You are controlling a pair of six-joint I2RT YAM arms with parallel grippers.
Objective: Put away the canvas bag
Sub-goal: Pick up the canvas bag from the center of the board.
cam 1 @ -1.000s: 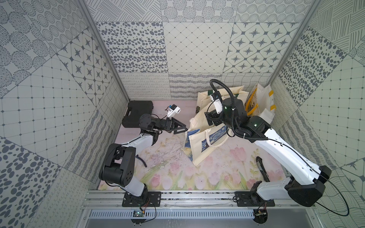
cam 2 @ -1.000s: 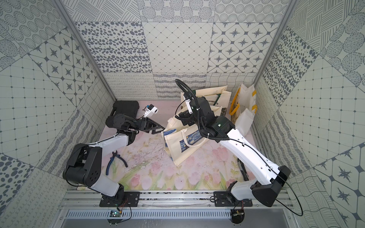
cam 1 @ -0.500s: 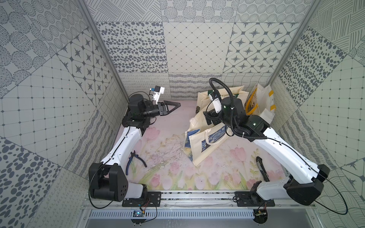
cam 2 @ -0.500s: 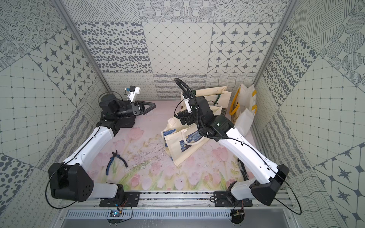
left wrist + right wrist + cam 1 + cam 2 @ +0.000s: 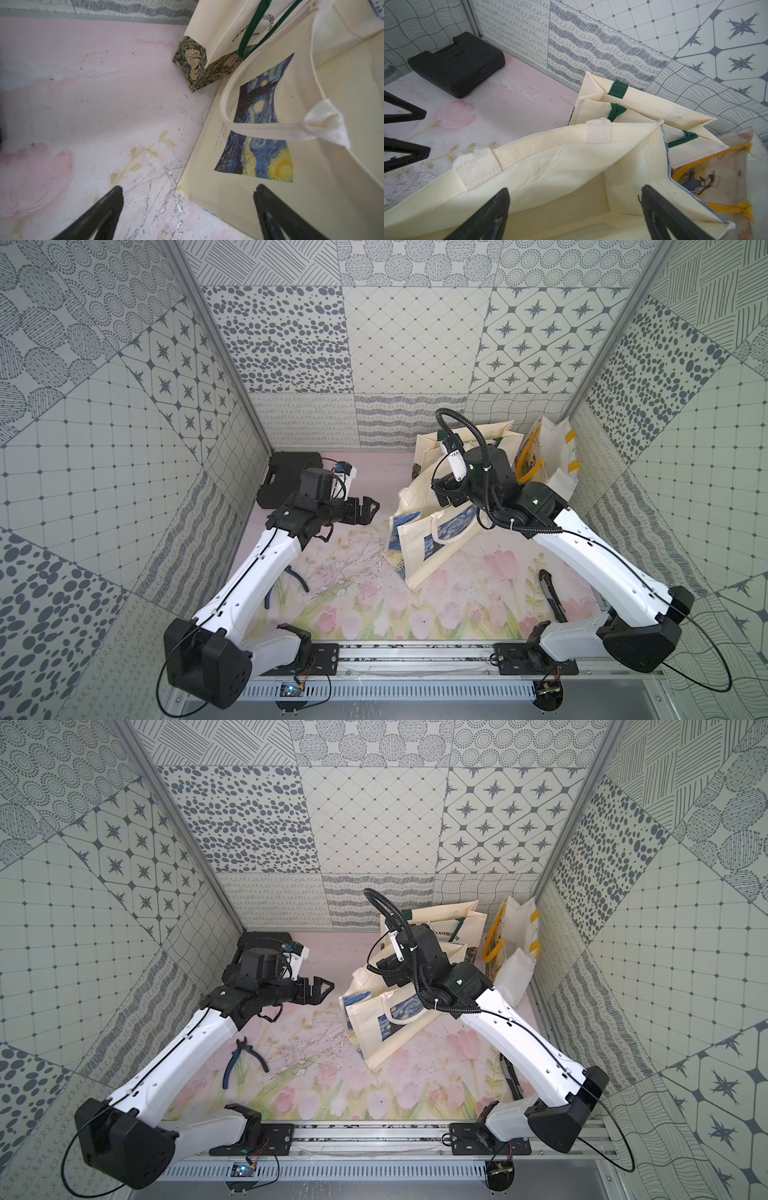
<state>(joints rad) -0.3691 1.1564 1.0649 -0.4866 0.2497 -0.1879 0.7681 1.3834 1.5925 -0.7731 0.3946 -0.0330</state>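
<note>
above canvas bag (image 5: 550, 187), right hand (image 5: 574, 191) spread wide, empty, partly cropped; left hand (image 5: 188, 189) likewise

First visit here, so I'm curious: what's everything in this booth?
Picture bag: one, cream with blue-yellow print, centre, mouth open.
Green-handled bag: one, cream, at the back.
Yellow-handled bag: one, whitish, far right corner.
Case: one, black, far left corner.
Pliers: one, blue-handled, front left.
Slim tool: one, black, front right.
Mat: one, pink tulips, under everything.
Left gripper: one, black, open, beside the picture bag.
Right gripper: one, black, open, over its mouth.
</note>
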